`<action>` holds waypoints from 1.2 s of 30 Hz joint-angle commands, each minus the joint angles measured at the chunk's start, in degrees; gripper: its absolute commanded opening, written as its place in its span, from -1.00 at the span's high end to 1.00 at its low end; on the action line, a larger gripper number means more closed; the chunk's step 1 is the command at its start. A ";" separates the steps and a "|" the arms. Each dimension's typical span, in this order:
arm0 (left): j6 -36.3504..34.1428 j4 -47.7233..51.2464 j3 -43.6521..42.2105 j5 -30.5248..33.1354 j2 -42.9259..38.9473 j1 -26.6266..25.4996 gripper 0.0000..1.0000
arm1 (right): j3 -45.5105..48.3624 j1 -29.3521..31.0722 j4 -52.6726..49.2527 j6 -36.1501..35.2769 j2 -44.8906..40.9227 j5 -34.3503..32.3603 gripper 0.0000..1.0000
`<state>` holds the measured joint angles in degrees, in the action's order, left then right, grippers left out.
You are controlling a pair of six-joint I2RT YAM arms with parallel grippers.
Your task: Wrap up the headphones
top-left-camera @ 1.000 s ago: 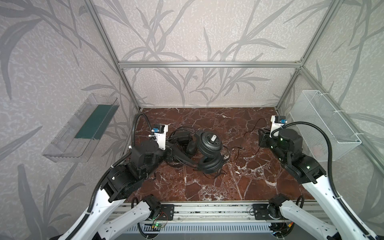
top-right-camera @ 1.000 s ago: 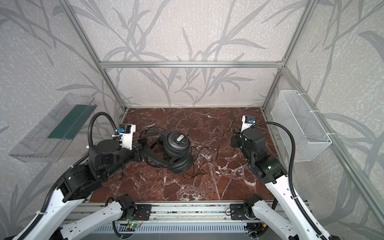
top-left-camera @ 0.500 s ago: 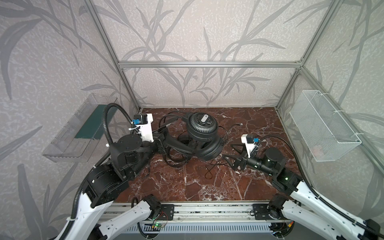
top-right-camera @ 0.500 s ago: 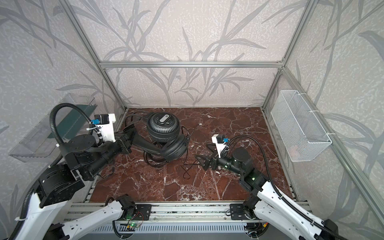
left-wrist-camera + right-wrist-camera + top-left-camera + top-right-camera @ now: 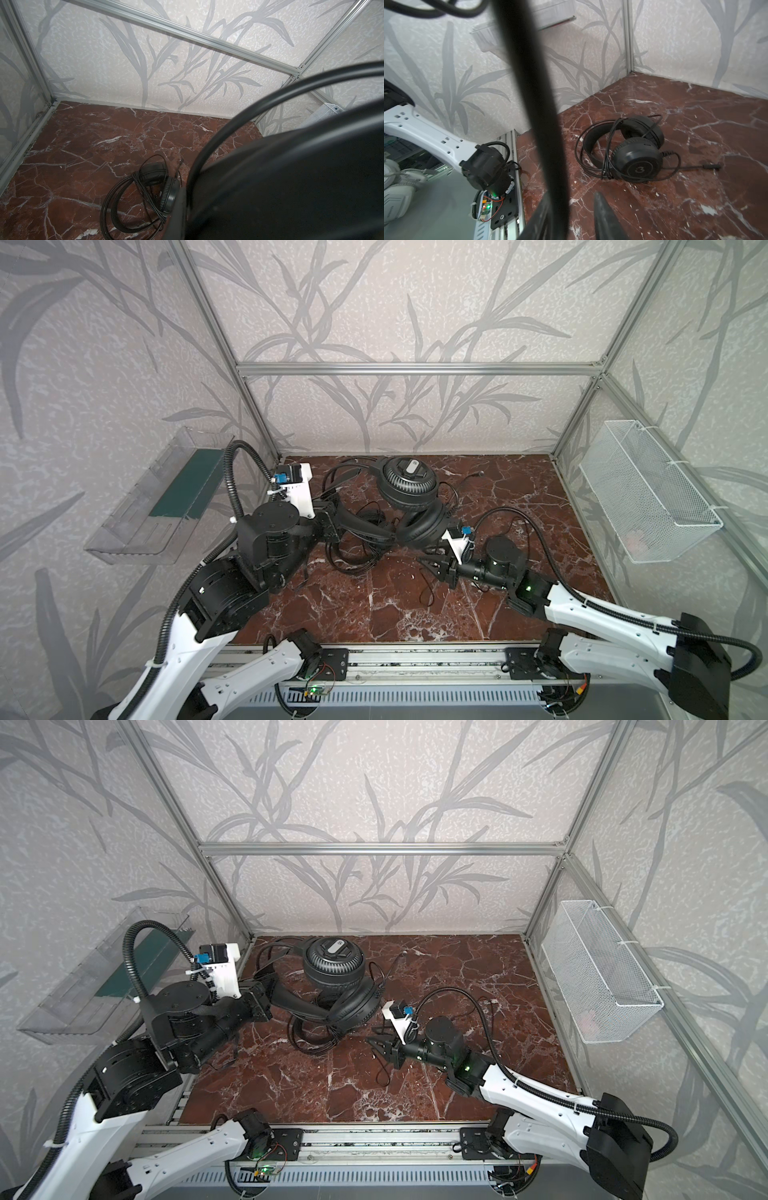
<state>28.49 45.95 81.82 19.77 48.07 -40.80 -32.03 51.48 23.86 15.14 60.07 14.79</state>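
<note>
2 headphones point(image 5: 409, 485): 1 in L gripper point(image 5: 330, 522), 1 on table point(image 5: 374, 614).

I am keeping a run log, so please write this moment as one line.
left gripper: shut on headband, headset lifted | right gripper: open, low beside cable | second headset: on table

Beneath the left gripper point(image 5: 331, 524) and the right gripper point(image 5: 430, 563) spreads a floor point(image 5: 519, 497) of red-brown marble with white veins. Pale walls point(image 5: 415, 302) printed with grey leaf sprays (rather like bamboo) rise beyond the grippers and to either side, edged by an aluminium frame point(image 5: 415, 369). Outboard of the left gripper and higher up, a clear plastic shelf point(image 5: 137, 531) with a green liner is fixed to the wall. Outboard of the right gripper hangs a white wire basket point(image 5: 648, 497). The light is soft and even.
</note>
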 commanded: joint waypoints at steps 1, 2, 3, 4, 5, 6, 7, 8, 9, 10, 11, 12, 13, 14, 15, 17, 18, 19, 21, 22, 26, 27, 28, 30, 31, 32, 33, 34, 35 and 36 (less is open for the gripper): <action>3.28 -3.65 3.86 2.77 0.15 0.37 1.00 | 1.24 0.15 -1.60 0.11 -0.83 -8.43 0.58; 3.32 -3.06 4.71 3.35 0.72 0.36 1.00 | 1.82 0.19 -2.67 0.28 -0.75 -10.24 0.70; 3.41 -2.55 5.43 4.05 1.31 0.41 1.00 | 2.79 0.19 -2.96 0.79 -0.50 -11.64 0.76; 3.50 -2.39 5.79 4.26 1.69 0.45 1.00 | 3.66 0.17 -2.70 1.30 -0.28 -12.05 0.77; 3.84 -2.26 6.11 4.23 2.21 0.61 1.00 | 4.61 0.20 -2.28 2.06 -0.14 -11.87 0.76; 4.47 -2.27 6.23 4.23 2.53 0.69 1.00 | 5.51 0.19 -1.49 2.79 0.00 -11.04 0.76; 5.05 -2.35 6.24 4.10 2.88 0.91 1.00 | 6.16 0.19 -0.67 3.30 0.13 -10.09 0.73; 5.72 -2.33 6.31 3.86 3.07 1.17 1.00 | 6.58 0.28 -0.14 3.87 0.18 -9.40 0.67; 6.21 -2.45 6.38 3.48 3.36 1.52 1.00 | 6.87 0.30 -0.35 4.26 0.22 -9.24 0.56; 6.61 -2.43 6.53 3.13 3.54 1.96 1.00 | 7.05 0.34 -0.85 4.22 0.14 -9.33 0.46; 7.02 -2.31 6.68 2.73 3.66 2.51 1.00 | 7.28 0.32 -1.51 3.92 -0.18 -9.65 0.43; 7.32 -2.27 6.91 2.08 3.78 3.09 1.00 | 7.70 0.36 -1.99 3.61 -0.75 -10.30 0.43; 7.60 -2.12 7.02 1.64 3.92 3.57 1.00 | 8.13 0.34 -2.22 3.50 -1.34 -10.83 0.44; 8.09 -1.72 7.28 1.27 4.04 4.13 1.00 | 8.59 0.32 -2.45 3.41 -2.14 -11.04 0.44; 8.46 -1.56 7.30 0.85 4.18 4.56 1.00 | 8.97 0.29 -2.59 3.49 -2.91 -10.74 0.45; 9.14 -1.53 7.05 0.26 4.07 5.36 1.00 | 9.48 0.31 -2.66 3.87 -3.85 -9.44 0.54; 9.70 -1.48 6.88 0.06 3.96 5.89 1.00 | 9.60 0.33 -2.95 4.23 -4.28 -8.64 0.59; 10.10 -1.55 6.63 -0.08 3.90 6.28 1.00 | 9.70 0.35 -3.24 4.71 -4.64 -8.07 0.61; 11.07 -2.19 5.78 -0.88 3.46 7.35 1.00 | 10.49 0.45 -3.20 5.25 -5.13 -7.21 0.60; 11.38 -2.40 5.63 -1.24 3.35 7.77 1.00 | 10.84 0.49 -3.30 5.32 -5.22 -7.35 0.61; 12.63 -2.21 5.63 -1.53 3.31 10.11 1.00 | 12.16 0.91 -6.37 6.47 -5.48 -6.55 0.58; 12.81 -2.18 5.65 -1.80 3.49 10.73 1.00 | 12.25 1.38 -7.24 6.72 -6.02 -6.52 0.59; 13.02 -1.99 5.63 -2.16 3.69 11.29 1.00 | 11.94 2.08 -8.60 6.60 -6.61 -6.84 0.69; 14.05 -1.39 5.61 -3.61 4.67 12.68 1.00 | 9.56 4.34 -14.61 6.08 -8.13 -9.44 1.00; 14.49 -1.45 5.34 -4.72 4.98 13.28 1.00 | 8.11 5.11 -17.39 5.72 -8.66 -9.78 1.00; 15.15 -1.55 5.05 -5.96 5.39 14.06 1.00 | 6.51 6.00 -20.16 5.17 -9.25 -9.52 1.00; 15.51 -1.69 4.72 -7.18 5.80 14.76 1.00 | 5.23 6.69 -22.27 4.47 -10.02 -9.78 1.00; 15.75 -1.82 4.50 -8.13 6.12 15.33 1.00 | 4.25 8.75 -23.78 4.06 -10.80 -10.62 1.00; 16.02 -1.78 4.24 -8.69 6.39 15.97 1.00 | 3.32 9.76 -25.44 3.44 -11.92 -11.29 1.00; 16.24 -1.66 4.05 -9.00 6.64 16.62 1.00 | 2.57 10.54 -26.82 2.79 -13.07 -11.60 1.00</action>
<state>39.66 49.21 85.91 13.32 54.70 -25.61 -26.22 60.01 3.99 19.99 49.76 5.08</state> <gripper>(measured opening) 0.069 0.062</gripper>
